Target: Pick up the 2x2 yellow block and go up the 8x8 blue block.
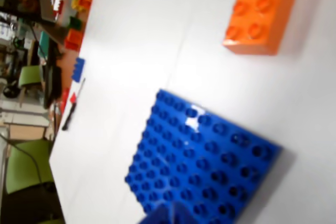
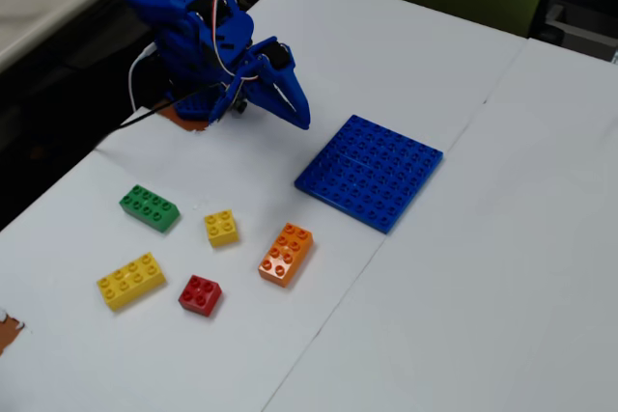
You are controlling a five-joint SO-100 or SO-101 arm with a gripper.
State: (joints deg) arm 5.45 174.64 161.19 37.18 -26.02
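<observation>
Gripper (image 2: 301,121) raised beside the arm's base, above bare table (image 2: 463,277), fingers together to a point and nothing between them: clenched on air, as far as the fixed view shows. Nothing grasped yet, so judged to be at the very start, approach not begun.

Yellow block (image 2: 222,228) lying well apart from the gripper, nearer the camera, between green brick (image 2: 150,207) and orange brick (image 2: 286,254), just above red brick (image 2: 200,295); long yellow brick (image 2: 130,281) further left. Blue plate (image 2: 370,171) flat on the table, to the right of the gripper, unoccupied.

Next move, by judgement: swing toward the small yellow one, spread the fingers, drop squarely over it without nudging the orange neighbour.

Wrist view: only the plate (image 1: 202,163) close up, studs plain, the orange brick (image 1: 261,11) at top right and room clutter at far left; no yellow block there at all, and only a blue tip of the gripper (image 1: 170,216) at the bottom edge. Fixed view alone gives the whole layout.
</observation>
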